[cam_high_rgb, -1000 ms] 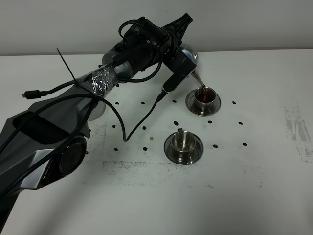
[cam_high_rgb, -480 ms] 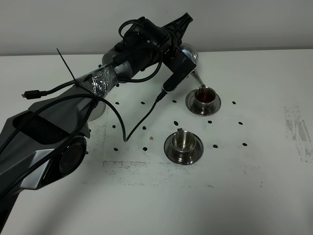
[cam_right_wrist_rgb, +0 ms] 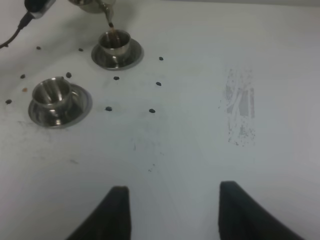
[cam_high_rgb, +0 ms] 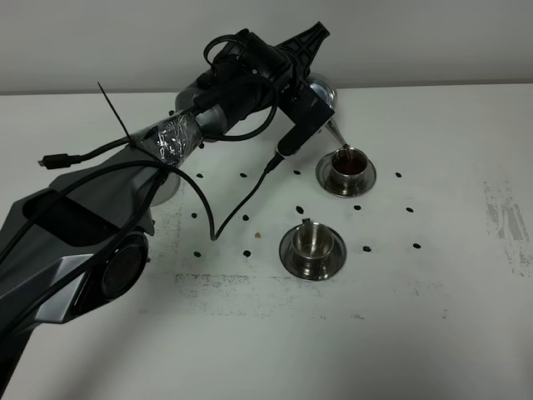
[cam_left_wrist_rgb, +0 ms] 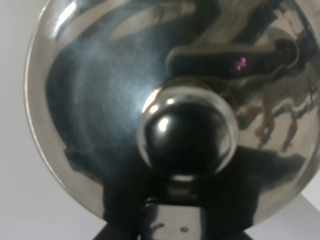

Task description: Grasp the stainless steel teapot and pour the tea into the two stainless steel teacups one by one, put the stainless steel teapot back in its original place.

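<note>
Pouring from the stainless steel teapot [cam_high_rgb: 321, 90], held aloft and tipped spout-down by the left gripper [cam_high_rgb: 306, 52], clamped shut on the pot above and behind the filled teacup [cam_high_rgb: 348, 164]. Cannot make out the exact contact between jaws and handle in any view. Can follow the thin curved spout [cam_high_rgb: 333, 133] down to a point just over the filled teacup's rim, with dark brown tea [cam_right_wrist_rgb: 114, 36] standing well up inside that cup. Can see the filled teacup upright and centred on its own round saucer [cam_high_rgb: 369, 177]. Looking through the left wrist camera, nothing but the pot's domed lid [cam_left_wrist_rgb: 90, 100] and round knob [cam_left_wrist_rgb: 187, 132], pressed close. Finding the empty teacup [cam_high_rgb: 312, 240] nearer the high camera than the filled teacup and slightly toward the left arm's side, apart from it, upright on a second saucer [cam_high_rgb: 287, 257], bare steel inside. Placing the right gripper [cam_right_wrist_rgb: 172, 212] well apart from the filled teacup, fingers spread wide with nothing between them, hovering over the white table [cam_high_rgb: 433, 317]. Noting small black dots [cam_high_rgb: 357, 207] scattered on the table around the filled teacup, and a black cable [cam_high_rgb: 208, 208] looping down on the left arm's side of it.
</note>
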Controlling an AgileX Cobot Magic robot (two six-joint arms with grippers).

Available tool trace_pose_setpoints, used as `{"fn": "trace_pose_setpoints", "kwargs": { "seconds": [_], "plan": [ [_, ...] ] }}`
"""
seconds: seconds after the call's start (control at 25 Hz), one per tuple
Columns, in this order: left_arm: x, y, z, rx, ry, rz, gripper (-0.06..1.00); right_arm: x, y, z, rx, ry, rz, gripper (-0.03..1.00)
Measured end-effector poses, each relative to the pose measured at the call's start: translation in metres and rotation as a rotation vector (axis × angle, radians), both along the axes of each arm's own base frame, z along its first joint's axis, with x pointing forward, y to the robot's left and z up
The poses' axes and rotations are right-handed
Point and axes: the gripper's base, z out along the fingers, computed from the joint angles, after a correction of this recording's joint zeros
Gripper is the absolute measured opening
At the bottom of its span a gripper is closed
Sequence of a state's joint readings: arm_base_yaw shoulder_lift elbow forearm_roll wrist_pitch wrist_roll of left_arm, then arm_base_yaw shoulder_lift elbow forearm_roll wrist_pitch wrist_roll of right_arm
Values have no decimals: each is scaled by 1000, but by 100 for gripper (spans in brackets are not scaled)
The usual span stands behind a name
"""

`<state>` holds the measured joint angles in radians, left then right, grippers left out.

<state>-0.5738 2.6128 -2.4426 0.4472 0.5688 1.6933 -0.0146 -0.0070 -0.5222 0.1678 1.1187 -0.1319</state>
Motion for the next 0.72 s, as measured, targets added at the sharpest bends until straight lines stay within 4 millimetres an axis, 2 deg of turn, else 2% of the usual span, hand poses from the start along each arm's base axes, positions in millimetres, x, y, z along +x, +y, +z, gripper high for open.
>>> {"fn": "trace_pose_setpoints", "kwargs": {
  "seconds": [0.72],
  "plan": [
    [-2, -3, 0, -1, -2, -7, 18, 0, 0, 0, 0, 0, 0, 39]
  ]
}}
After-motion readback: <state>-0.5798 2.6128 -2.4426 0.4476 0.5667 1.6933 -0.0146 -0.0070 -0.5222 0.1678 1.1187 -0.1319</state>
